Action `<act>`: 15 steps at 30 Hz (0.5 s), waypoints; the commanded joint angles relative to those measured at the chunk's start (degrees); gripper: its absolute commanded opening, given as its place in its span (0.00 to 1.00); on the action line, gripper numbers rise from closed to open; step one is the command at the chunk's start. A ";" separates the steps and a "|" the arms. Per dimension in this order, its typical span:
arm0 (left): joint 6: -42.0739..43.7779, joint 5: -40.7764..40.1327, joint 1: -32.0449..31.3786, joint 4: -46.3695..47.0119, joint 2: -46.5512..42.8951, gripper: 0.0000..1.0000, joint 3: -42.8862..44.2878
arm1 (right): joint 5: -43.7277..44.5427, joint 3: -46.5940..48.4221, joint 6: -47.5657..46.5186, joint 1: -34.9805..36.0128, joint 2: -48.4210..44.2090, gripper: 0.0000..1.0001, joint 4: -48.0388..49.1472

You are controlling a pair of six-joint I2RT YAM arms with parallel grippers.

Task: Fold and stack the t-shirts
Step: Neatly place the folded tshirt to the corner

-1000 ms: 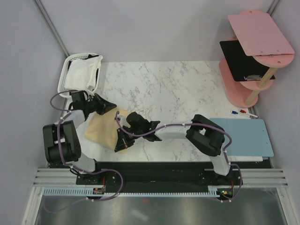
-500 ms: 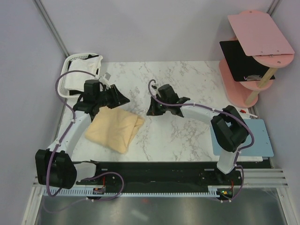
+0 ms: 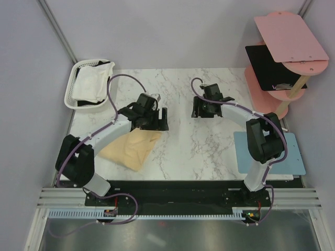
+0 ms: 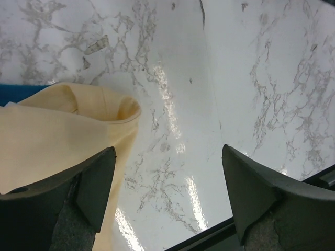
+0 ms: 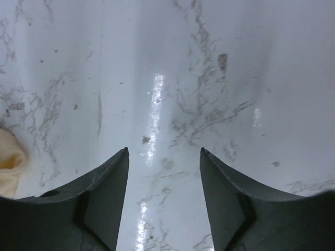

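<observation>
Wide open, my left gripper (image 4: pixel 165 157) hangs with nothing between its fingers, just past the 2 o'clock corner of the cream t-shirt (image 3: pixel 130 149). In the wrist view that rolled corner lies at 11 o'clock from the gap. Whether my near finger touches the cloth, I cannot tell. My right gripper (image 5: pixel 163 152) is spread apart too and holds nothing, over the bare marble table (image 3: pixel 178 89), well apart from any cloth. The white t-shirt (image 3: pixel 91 83) lies bunched in the basket (image 3: pixel 84 63) at the table's 10 o'clock corner.

The cream one looks folded, so I judge the white one comes next. If I swing my left arm toward 10 o'clock while low, a finger could hook that rolled corner and drag the fold open. Pulling bunched cloth out of a slotted basket could snag it and tip the basket or drag it along. Pinching a single layer would leave the shirt dangling twisted, hard to spread flat.
</observation>
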 commanded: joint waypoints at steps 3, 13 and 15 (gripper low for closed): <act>3.66 -7.74 -6.98 -2.64 7.21 0.89 6.18 | -5.71 0.00 0.53 -5.21 2.19 0.82 1.91; 1.73 -9.51 -10.59 -3.96 13.10 0.02 6.10 | -7.73 -0.71 1.41 -8.38 2.02 0.98 2.44; 1.64 -11.00 -10.50 -4.92 14.94 0.02 6.19 | -8.00 -0.97 1.50 -8.64 1.93 0.98 2.62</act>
